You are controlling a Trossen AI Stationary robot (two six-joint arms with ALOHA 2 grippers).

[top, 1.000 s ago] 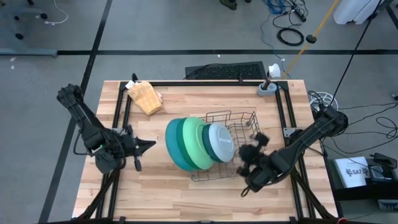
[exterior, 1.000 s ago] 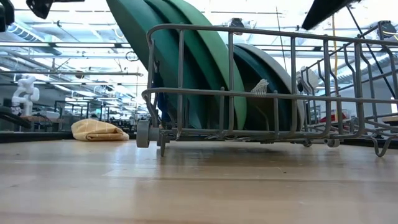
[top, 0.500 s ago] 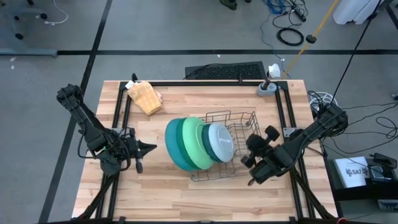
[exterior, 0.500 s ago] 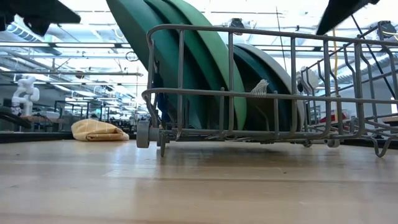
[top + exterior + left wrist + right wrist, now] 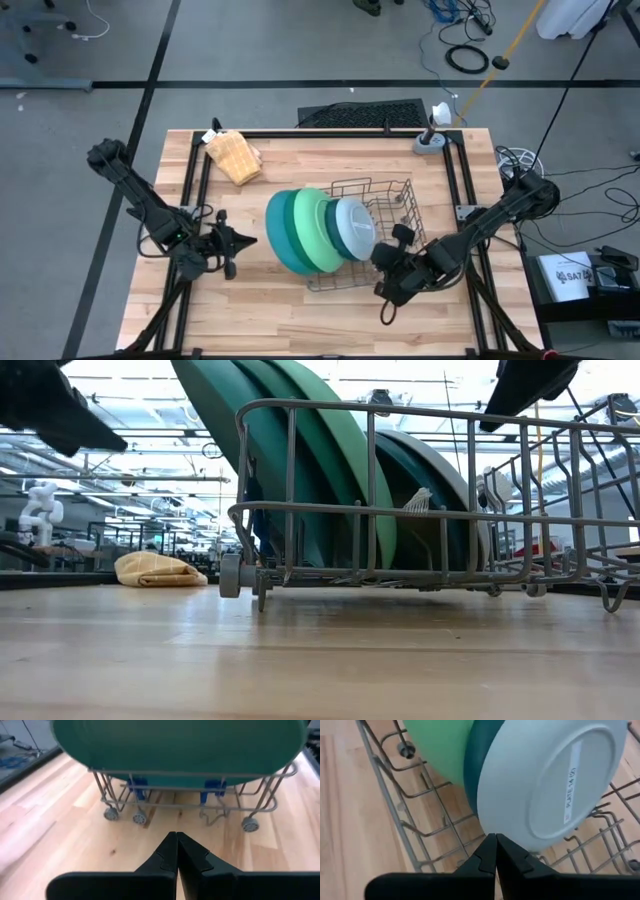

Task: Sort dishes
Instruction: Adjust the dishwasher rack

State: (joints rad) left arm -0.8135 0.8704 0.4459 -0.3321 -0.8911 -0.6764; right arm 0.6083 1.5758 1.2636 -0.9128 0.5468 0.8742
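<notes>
Right gripper (image 5: 385, 262): fingers pressed together, holding nothing, low at the near right side of the rack (image 5: 385, 205), tips (image 5: 495, 851) pointed at the back of the pale blue-grey plate (image 5: 555, 785); close to that plate, contact not discernible

Left gripper (image 5: 240, 243): fingers closed tip to tip, empty, over bare table (image 5: 250, 310) just left of the plates, well short of the rack's small wheels (image 5: 139, 818); its tips (image 5: 176, 851) face the broad underside of the teal plate (image 5: 180, 747)

Plates, five, standing on edge in the rack, overlapping like leaning cards, tilted toward the left side of the table. Order from left to right in the overhead view:
- teal plate (image 5: 278, 235), largest, overhanging the rack's left end
- dark green plate (image 5: 298, 230)
- light green plate (image 5: 320, 225)
- dark teal plate
- pale blue-grey plate (image 5: 355, 228), smallest, bearing a white label strip with printed text on its back

Rack: grey wire, open-topped, on the middle of the table; its right half holds no plates

Cloth (image 5: 235, 155): tan, waffle-textured, folded in a lump near the far left corner of the table, apart from everything else

Table: pale wooden slats inside a black frame
</notes>
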